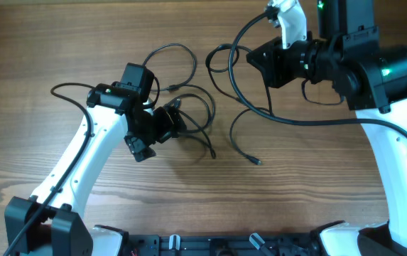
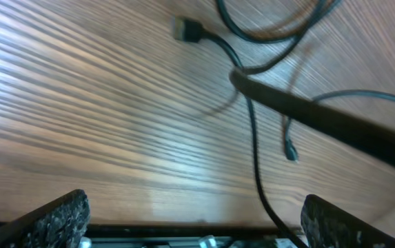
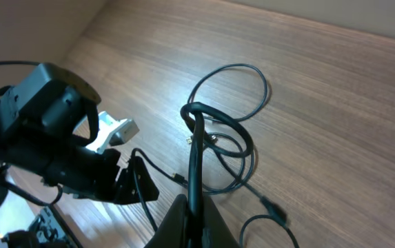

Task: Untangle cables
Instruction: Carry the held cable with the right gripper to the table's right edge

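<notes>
Several thin black cables (image 1: 192, 114) lie in loose, crossing loops on the wooden table, with one plug end (image 1: 257, 161) lying apart to the right. My left gripper (image 1: 176, 117) is open and low over the tangle. In the left wrist view one cable (image 2: 255, 158) runs between the spread fingers (image 2: 197, 224), and a plug (image 2: 187, 29) lies beyond. My right gripper (image 1: 251, 60) is shut on a cable (image 3: 196, 148) in the right wrist view (image 3: 196, 213). That cable rises from the shut fingers to a bend above the looped cables (image 3: 233, 103).
The thicker arm wire (image 1: 274, 115) sweeps from the right arm across the table's middle right. The left arm (image 3: 52, 131) shows at the left of the right wrist view. The frame's black rail (image 1: 210, 245) lines the front edge.
</notes>
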You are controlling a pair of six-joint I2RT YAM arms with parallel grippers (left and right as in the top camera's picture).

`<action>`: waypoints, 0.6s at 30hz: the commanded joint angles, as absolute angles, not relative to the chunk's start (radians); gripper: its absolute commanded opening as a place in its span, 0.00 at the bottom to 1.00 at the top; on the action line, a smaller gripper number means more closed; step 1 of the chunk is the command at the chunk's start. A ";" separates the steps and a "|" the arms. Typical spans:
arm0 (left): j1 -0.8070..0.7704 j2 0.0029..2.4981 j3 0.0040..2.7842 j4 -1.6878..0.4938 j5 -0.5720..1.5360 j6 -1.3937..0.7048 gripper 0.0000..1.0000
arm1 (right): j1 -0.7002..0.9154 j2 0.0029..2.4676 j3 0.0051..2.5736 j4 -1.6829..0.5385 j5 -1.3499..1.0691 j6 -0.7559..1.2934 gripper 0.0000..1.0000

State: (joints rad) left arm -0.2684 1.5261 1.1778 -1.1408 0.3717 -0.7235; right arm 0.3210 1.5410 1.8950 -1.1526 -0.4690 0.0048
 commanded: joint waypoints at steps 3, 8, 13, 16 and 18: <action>-0.273 1.526 1.182 -1.185 0.909 -0.580 1.00 | 0.323 1.552 1.903 -1.176 -0.506 -0.029 0.04; -0.273 1.526 1.182 -1.223 0.675 -0.683 1.00 | 0.322 1.554 1.903 -1.176 -0.307 0.115 0.04; -0.273 1.526 1.182 -1.038 0.223 -0.803 1.00 | 0.266 1.554 1.917 -0.937 -0.112 0.095 0.04; -0.273 1.526 1.182 -0.931 0.224 -0.857 1.00 | 0.120 1.554 1.961 -0.768 -0.015 0.051 0.04; -0.273 1.526 1.182 -0.885 0.227 -0.884 1.00 | 0.004 1.555 1.962 -0.694 0.048 0.053 0.04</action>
State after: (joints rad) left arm -0.2722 1.5261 1.1774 -0.9298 0.2653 -0.8227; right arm 0.1215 1.5471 1.9228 -0.7464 -0.0784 0.0769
